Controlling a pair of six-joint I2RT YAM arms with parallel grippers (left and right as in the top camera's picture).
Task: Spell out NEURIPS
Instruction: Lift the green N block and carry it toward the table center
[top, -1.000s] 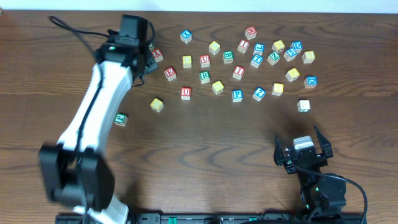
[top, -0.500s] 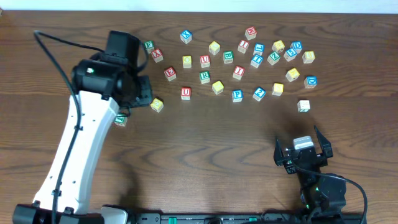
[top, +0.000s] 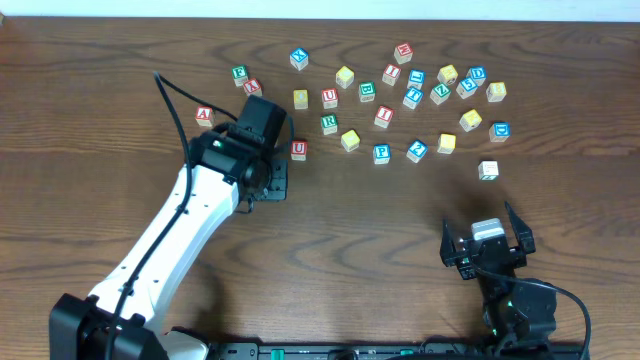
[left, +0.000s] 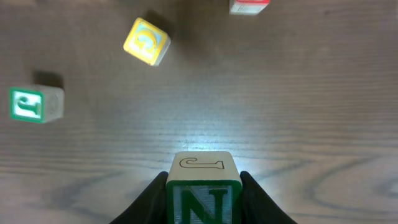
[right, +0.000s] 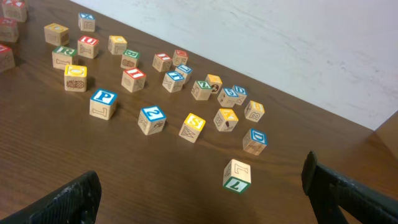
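My left gripper (top: 273, 180) hangs over the middle-left of the table, shut on a green N cube (left: 203, 200) that sits between both fingers high above the wood. Behind and to its right lie a red U cube (top: 298, 149), a green R cube (top: 329, 123), another red U cube (top: 329, 97), a red I cube (top: 384, 115) and a blue P cube (top: 381, 153). A yellow S cube (right: 193, 124) lies further right. My right gripper (top: 487, 240) rests open near the front right, holding nothing.
A yellow cube (left: 147, 41) and a green-faced cube (left: 36, 103) lie just ahead of the held cube. A green E cube (top: 239, 73) and a red A cube (top: 204, 116) sit back left. A green 7 cube (right: 237, 175) lies before the right gripper. Many more cubes crowd the back right.
The left arm has swung from the back left towards the middle and nearer the front. The red A cube has come into view. The right arm has not moved.
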